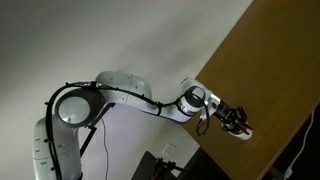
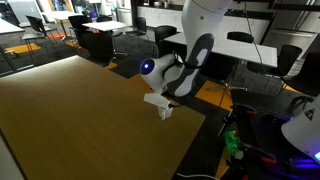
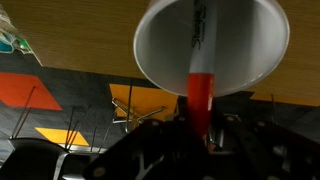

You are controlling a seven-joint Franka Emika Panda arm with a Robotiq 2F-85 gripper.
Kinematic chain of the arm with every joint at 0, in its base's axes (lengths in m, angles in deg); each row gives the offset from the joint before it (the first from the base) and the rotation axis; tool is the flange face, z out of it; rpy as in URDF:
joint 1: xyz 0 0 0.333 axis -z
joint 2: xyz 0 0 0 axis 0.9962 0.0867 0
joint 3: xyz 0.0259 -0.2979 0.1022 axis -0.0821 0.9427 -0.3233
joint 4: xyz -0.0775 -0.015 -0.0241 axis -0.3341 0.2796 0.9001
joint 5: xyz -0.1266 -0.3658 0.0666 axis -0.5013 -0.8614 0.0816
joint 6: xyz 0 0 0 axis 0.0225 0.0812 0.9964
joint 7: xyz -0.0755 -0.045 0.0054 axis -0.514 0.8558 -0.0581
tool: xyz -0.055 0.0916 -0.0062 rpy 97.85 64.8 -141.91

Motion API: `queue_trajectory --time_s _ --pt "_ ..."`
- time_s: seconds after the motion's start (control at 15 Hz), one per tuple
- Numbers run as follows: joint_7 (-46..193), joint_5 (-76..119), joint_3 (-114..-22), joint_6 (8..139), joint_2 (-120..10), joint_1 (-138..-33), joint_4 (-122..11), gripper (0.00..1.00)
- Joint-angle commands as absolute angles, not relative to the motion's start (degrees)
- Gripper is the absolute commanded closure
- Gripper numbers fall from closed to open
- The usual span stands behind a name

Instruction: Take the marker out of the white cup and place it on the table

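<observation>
The white cup (image 3: pixel 240 45) fills the top of the wrist view and stands near the edge of the brown wooden table (image 3: pixel 70 35). The marker (image 3: pixel 200 90) has a red end toward me and a pale end lying inside the cup. My gripper (image 3: pixel 200 135) is shut on the marker's red end, right at the cup's rim. In both exterior views the gripper (image 1: pixel 236 121) (image 2: pixel 158 97) is directly over the cup (image 1: pixel 244 134) (image 2: pixel 166 110) on the table (image 1: pixel 270 60) (image 2: pixel 70 110); the marker is too small to make out clearly there.
The cup stands close to the table's edge (image 2: pixel 195 125). Beyond that edge are office chairs and desks (image 2: pixel 250 50) and an orange and dark floor (image 3: pixel 60 95). The tabletop stretches wide away from the cup.
</observation>
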State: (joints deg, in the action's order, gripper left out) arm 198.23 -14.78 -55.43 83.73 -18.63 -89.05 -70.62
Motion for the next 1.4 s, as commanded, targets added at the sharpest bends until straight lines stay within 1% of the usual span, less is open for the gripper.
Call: queue_trajectory --time_s 0.0,0.53,1.33 --pt "197.6 -14.0 -53.6 85.2 -18.9 -91.0 -71.2 0.94" --pt "196.9 -14.0 -53.5 84.1 -23.8 -93.4 -74.8 0.94" --pt "192.5 -14.4 -55.5 76.9 -39.4 -93.4 -84.2 0.94"
